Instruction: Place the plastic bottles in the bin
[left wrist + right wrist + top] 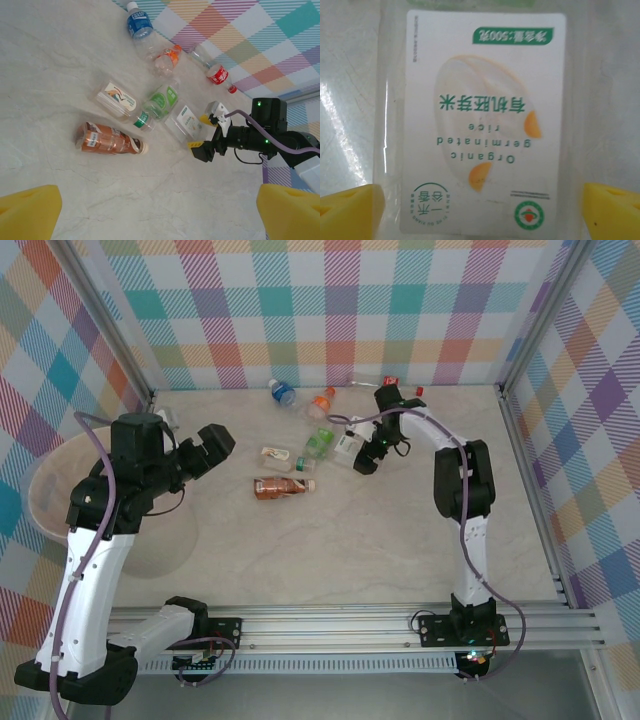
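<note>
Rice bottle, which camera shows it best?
Right wrist: the rice bottle is very close, its words readable. Left wrist shows the whole bottle lying flat. Top shows the bottle small, far away.

~7 plastic bottles [283, 486] lie on sides, clustered ctr-rear; beige bin [55, 490] upright, left.

The left arm rises from its base at the near left, elbow bent, wrist held high. The left gripper [218, 443] points forward and to the right, jaws spread wide (its yellow pads [25, 212] sit at both lower corners of the wrist view). The right arm reaches far forward and folds down, with the right gripper [368, 460] held low and its jaws wide apart.
</note>
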{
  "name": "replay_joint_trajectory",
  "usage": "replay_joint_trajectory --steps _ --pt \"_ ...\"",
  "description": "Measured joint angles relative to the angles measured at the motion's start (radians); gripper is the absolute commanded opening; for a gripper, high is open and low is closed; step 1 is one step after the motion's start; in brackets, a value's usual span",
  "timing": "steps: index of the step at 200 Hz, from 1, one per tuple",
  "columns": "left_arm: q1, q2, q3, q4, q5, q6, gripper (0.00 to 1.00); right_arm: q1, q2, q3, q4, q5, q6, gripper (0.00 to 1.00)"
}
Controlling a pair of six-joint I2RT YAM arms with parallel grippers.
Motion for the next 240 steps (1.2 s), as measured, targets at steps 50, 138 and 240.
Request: replay_joint_trajectory --steps 50,138,240 --pt "0.0 0.015 -0.003 0.0 0.001 0.0 1.0 0.0 0.024 0.002 -0.02 -0.02 0.012 0.88" --pt "-0.001 0.018 -0.049 0.061 0.097 -0.043 1.0 0.0 -0.157 -0.284 0.18 -0.018 0.202 0.59" --pt "-0.143 0.102 -0.155 0.253 0.22 -0.135 1.0 0.014 -0.737 -0.763 0.449 -0.14 0.737 0.55"
